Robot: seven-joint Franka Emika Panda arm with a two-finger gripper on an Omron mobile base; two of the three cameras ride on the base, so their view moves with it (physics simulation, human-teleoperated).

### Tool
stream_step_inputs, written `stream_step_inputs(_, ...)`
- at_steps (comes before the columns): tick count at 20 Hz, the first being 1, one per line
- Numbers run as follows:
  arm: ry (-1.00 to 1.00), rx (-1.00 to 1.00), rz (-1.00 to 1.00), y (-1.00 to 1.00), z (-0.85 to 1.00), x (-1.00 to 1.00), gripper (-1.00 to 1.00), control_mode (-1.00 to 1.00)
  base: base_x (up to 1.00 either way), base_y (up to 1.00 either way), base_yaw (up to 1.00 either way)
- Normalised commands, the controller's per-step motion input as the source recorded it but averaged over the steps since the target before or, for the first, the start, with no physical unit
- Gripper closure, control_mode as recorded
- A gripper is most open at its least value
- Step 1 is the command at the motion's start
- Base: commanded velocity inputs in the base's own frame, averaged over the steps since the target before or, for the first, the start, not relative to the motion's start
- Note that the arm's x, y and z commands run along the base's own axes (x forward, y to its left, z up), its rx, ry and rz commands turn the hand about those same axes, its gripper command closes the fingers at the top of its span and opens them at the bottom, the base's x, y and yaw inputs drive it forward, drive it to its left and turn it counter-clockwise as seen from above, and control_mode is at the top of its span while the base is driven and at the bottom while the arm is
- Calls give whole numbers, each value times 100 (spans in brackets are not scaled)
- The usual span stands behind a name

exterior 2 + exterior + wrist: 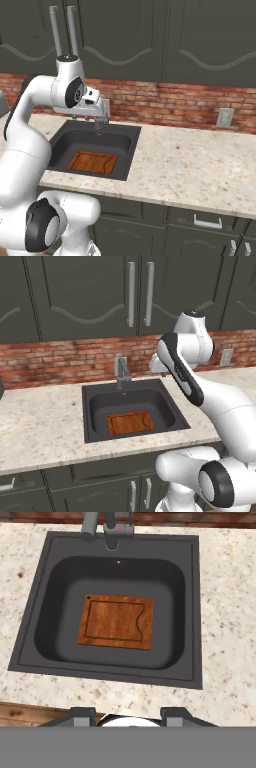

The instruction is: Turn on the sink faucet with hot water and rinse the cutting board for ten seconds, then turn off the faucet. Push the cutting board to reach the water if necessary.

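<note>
Left base view, left to right: one speckled beige table, one dark sink sunk into it, one grey sink faucet standing at the basin's 12 o'clock rim, one white arm at 3 o'clock. One reddish-brown cutting board lying flat on the basin floor, toward 6 o'clock, apart from the faucet. Two long silver cabinet handles side by side above, one wall outlet on the brick at far right.

Right base view: claw at the faucet's left, above the basin's back rim; touching the faucet or not, cannot tell.

Hand view: board centred in the basin, notch at its 3 o'clock edge; faucet at 12 o'clock. Two claw fingers held apart, gripping nothing seen.
</note>
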Motion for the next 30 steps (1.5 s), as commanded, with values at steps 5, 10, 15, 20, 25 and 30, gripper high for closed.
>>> stream_step_inputs(5,-5,0,0,0,-1,-7,-100,-100,0,0,0)
stream_step_inputs(10,-22,0,0,0,-15,-15,-100,-100,0,0,0)
stream_step_inputs(15,-29,0,0,0,-18,-10,-100,-100,0,0,0)
stream_step_inputs(20,-26,0,0,0,-22,0,-100,-100,0,0,0)
stream_step_inputs(25,-17,2,0,-3,-21,0,-100,-100,0,0,0)
stream_step_inputs(30,-7,3,0,0,-10,5,-100,-100,0,0,0)
